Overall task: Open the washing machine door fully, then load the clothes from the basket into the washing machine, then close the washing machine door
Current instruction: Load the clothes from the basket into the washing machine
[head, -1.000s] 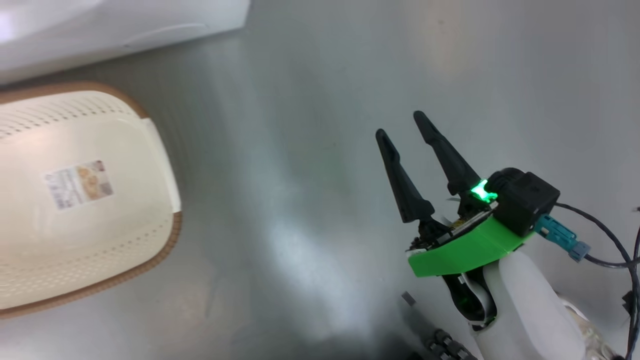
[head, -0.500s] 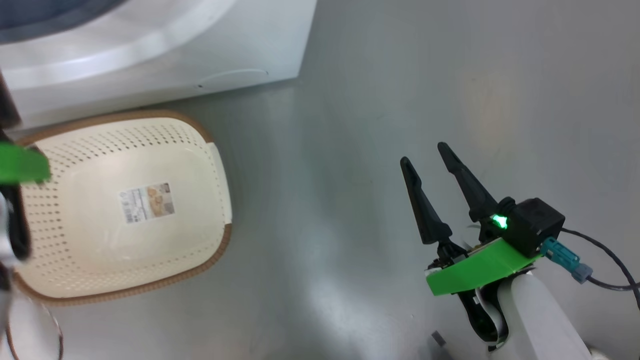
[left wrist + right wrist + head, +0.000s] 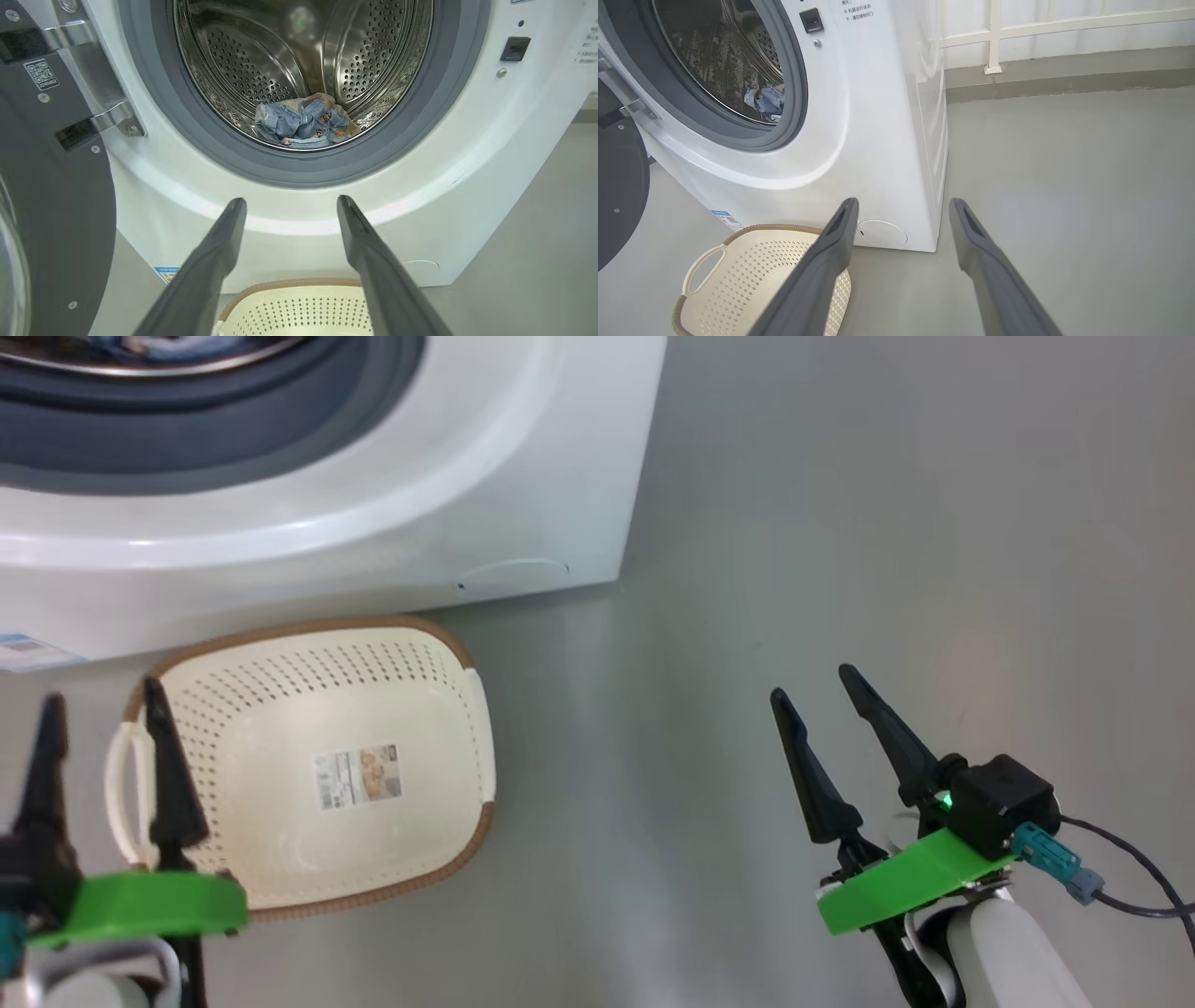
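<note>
One washing machine (image 3: pixel 467 163), one door (image 3: pixel 56 210), one basket (image 3: pixel 280 677), one clothes heap (image 3: pixel 303 123), left gripper (image 3: pixel 101 692), right gripper (image 3: pixel 810 681).

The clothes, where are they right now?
The clothes lie at the bottom of the drum, centre of the left wrist view, behind the seal, above the basket.

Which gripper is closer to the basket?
The left gripper: its fingers overlap the basket's left handle in the head view; the right gripper hangs over floor, well off to the basket's right.
</note>
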Controlling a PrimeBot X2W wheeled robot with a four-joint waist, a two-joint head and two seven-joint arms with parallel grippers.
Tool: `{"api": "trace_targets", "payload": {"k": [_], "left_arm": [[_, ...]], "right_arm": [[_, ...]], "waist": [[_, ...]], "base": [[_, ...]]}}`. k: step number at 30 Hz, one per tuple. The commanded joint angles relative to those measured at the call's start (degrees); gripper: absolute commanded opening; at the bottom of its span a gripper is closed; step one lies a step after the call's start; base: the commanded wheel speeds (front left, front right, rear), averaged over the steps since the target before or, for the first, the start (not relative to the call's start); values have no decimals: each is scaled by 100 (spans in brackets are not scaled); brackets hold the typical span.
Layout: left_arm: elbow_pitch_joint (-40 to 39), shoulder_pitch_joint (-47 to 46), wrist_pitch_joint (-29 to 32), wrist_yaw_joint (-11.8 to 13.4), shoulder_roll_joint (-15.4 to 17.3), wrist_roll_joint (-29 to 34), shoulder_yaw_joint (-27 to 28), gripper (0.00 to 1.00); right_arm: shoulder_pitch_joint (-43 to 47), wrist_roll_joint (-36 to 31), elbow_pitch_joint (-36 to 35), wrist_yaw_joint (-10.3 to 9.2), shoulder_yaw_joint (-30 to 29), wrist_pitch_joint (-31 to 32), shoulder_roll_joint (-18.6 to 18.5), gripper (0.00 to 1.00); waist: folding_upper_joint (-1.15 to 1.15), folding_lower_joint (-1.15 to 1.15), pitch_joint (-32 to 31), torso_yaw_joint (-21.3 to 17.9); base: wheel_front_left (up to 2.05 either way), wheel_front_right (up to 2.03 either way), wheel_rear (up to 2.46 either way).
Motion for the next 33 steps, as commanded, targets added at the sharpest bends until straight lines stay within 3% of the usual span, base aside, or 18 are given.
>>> {"api": "trace_targets", "payload": {"k": [1, 9, 18, 33], "left_arm": [[-151, 22, -84, 65, 164, 72, 209, 100], [-159, 681, -111, 43, -129, 108, 96, 100], [-65, 1048, -118, -145, -382, 245, -130, 100], [114, 1284, -120, -262, -468, 367, -239, 100]], "right_arm": [[138, -74, -164, 9, 87, 16, 25, 100], [498, -207, -378, 9, -84, 274, 25, 100], [970, -258, -709, 9, -321, 536, 25, 100], [1430, -252, -1049, 9, -370, 807, 25, 100]], "waist": [[0, 0, -348, 210], [0, 0, -952, 382], [0, 0, -1480, 569], [0, 0, -2026, 479]], "base": [[0, 0, 0], [0, 0, 0], [0, 0, 0], [0, 0, 0]]}}
